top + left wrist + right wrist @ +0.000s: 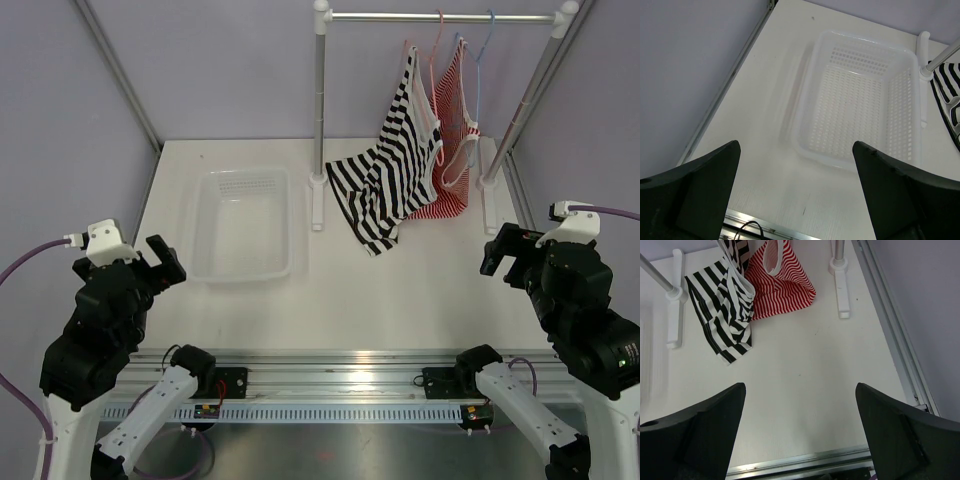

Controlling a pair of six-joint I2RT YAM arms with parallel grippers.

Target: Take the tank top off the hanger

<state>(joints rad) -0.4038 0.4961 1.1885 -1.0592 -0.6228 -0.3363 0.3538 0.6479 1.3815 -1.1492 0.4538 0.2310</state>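
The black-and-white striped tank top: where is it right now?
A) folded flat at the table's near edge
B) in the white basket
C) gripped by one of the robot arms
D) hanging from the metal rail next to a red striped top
D: the tank top hangs from the rail at the back, right beside the red striped top.

The left gripper [160,264] and right gripper [503,258] are matte black, their fingers [695,195] broad, blunt wedges. Just behind each gripper sits a white camera housing [104,240] fed by a purple cable [25,262]. Further back come bulky black joint housings [95,335], then white lower links [150,418] ending in black base joints [195,362].
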